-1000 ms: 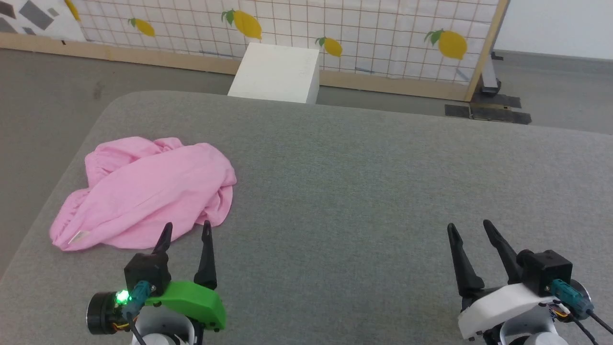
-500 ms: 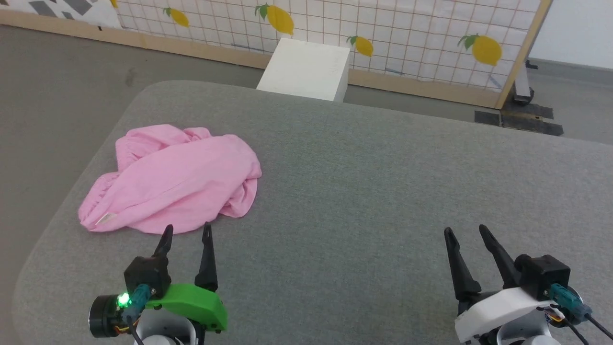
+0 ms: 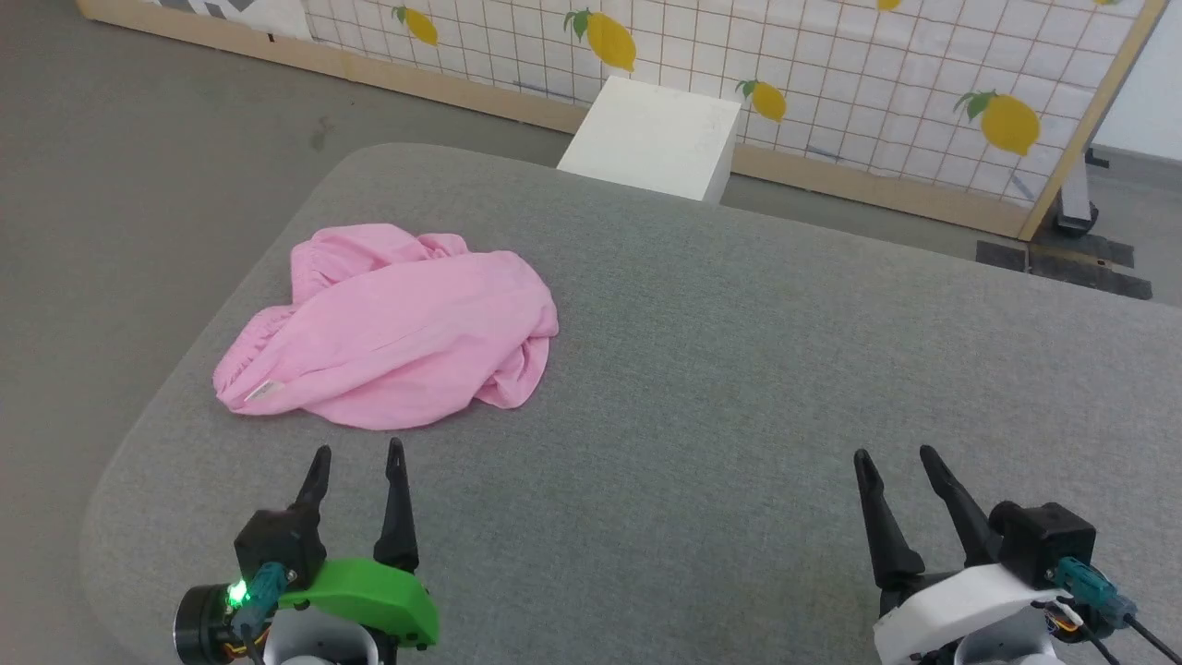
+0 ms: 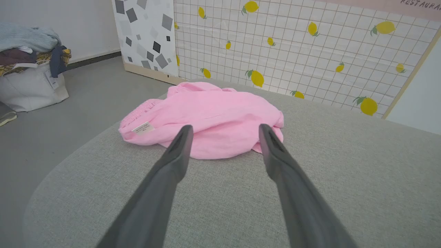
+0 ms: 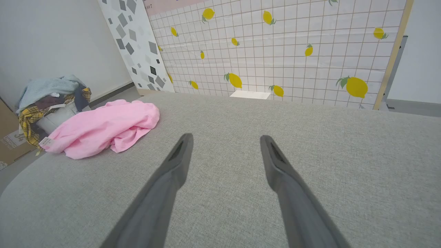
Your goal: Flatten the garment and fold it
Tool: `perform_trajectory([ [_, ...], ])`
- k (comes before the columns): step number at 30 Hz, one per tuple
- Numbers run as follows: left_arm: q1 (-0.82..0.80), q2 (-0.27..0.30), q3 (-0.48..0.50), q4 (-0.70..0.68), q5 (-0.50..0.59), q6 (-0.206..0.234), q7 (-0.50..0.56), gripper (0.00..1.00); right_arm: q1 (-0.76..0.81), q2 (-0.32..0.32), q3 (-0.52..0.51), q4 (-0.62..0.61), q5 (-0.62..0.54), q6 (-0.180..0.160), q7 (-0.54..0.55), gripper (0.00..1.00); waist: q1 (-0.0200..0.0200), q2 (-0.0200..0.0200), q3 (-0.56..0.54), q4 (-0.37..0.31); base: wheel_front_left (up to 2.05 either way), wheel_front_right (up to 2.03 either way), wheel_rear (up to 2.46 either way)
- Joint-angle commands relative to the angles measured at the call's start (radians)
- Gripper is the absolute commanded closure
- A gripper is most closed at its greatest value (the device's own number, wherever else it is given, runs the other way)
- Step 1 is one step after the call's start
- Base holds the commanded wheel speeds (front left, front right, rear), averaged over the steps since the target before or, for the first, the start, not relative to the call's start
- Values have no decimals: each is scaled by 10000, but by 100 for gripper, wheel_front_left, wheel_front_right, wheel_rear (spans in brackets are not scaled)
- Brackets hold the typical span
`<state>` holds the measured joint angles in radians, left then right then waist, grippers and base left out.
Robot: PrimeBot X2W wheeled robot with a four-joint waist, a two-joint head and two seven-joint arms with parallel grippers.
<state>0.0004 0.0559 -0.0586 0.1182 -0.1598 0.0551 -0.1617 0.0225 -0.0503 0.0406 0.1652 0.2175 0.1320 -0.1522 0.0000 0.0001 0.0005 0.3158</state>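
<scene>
The garment (image 3: 397, 328) is a light pink crumpled heap on the left part of the grey padded table (image 3: 739, 369), with a small white tag (image 3: 259, 392) at its near left hem. Seen from the left wrist, the garment (image 4: 210, 117) lies just beyond the fingertips. My left gripper (image 3: 358, 451) hovers open a short way in front of the garment's near edge, holding nothing. Far off at the lower right, my right gripper (image 3: 894, 453) is open and empty too. The right wrist view has the garment (image 5: 103, 129) at its left.
A white box (image 3: 656, 139) stands on the floor behind the table, before a lemon-patterned grid screen (image 3: 831, 74). A bag piled with clothes (image 4: 31, 69) sits on the floor to the left. The table's rounded left edge (image 3: 120, 480) is near my left gripper.
The head camera has turned left, so the whole scene has shifted right in the picture. Both grippers stay open at the bottom of the view; the garment lies unchanged.
</scene>
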Motion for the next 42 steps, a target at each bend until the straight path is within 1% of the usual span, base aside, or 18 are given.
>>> perform_trajectory([
  [1, 146, -14, -15, 37, -96, 77, -146, 0, 173, 0, 31, 80, 154, -9, -112, 0, 0, -1, -36, 68, 0, 0, 0],
  [33, 335, -23, -182, 417, -658, 375, -806, 0, 501, 1, 52, 508, 973, -12, -477, 0, 0, -1, -123, 884, 0, 0, 0],
  [42, 332, -28, -240, 543, -737, 489, -989, 0, 568, 1, -93, 194, 166, -13, -556, 0, 0, -1, -81, 1083, 0, 0, 0],
])
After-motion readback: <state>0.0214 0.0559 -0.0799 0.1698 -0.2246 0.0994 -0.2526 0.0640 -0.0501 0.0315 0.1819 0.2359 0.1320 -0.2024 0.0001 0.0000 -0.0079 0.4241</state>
